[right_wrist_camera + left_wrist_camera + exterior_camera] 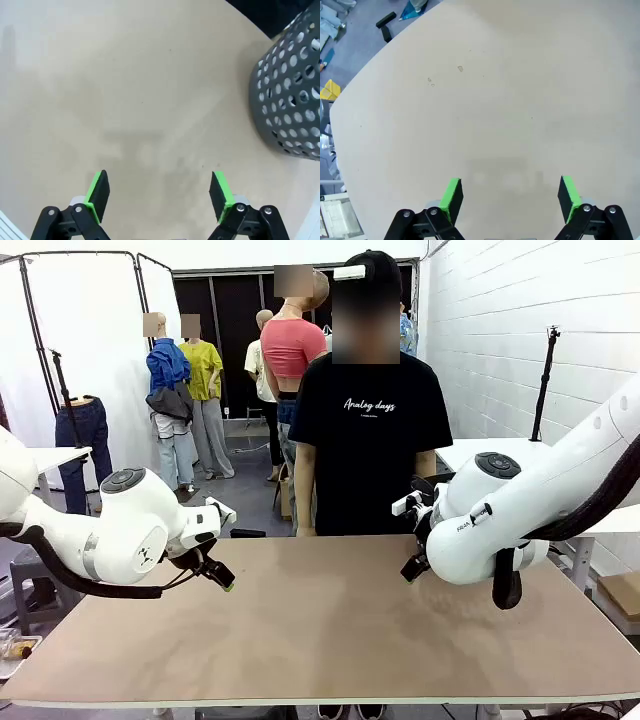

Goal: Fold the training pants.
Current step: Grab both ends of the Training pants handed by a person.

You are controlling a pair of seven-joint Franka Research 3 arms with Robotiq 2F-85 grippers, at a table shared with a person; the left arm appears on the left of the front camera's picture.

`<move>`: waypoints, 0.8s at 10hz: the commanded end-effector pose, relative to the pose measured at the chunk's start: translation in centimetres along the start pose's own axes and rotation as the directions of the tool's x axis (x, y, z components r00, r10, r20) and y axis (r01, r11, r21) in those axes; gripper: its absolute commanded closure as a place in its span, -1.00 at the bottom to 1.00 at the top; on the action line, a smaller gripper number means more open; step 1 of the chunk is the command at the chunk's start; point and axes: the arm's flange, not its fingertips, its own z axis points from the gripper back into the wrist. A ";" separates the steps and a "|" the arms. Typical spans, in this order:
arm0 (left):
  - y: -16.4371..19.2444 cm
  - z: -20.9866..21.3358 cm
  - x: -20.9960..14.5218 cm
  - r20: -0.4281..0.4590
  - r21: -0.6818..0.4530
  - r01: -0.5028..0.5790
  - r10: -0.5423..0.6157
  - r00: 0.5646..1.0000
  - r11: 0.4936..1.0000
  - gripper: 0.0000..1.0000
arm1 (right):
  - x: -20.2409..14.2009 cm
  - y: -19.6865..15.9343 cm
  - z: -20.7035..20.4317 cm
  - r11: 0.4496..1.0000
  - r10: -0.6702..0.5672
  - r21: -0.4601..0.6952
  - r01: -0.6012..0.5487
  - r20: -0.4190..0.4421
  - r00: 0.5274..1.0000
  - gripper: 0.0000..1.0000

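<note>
Left gripper [510, 189] and right gripper [160, 184]: jaws wide apart, empty, table [320, 630] just below each. Where the training pants lie, cannot tell. Folding seemingly not begun; every fold remains.

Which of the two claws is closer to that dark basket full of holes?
The right gripper: the basket stands just beside it. The left gripper hovers over the table, far across on the robot's left.
</note>
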 end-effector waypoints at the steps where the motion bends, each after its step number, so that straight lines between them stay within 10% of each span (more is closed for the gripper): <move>1: 0.0 0.0 0.0 0.000 0.000 0.000 0.000 1.000 1.000 -1.00 | 0.0 0.0 0.0 1.000 0.000 0.000 0.000 0.000 1.000 -1.00; 8: 0.0 0.0 0.0 0.000 0.000 0.000 0.000 1.000 1.000 -1.00 | 0.0 0.0 0.0 1.000 0.000 0.000 0.000 0.000 1.000 -1.00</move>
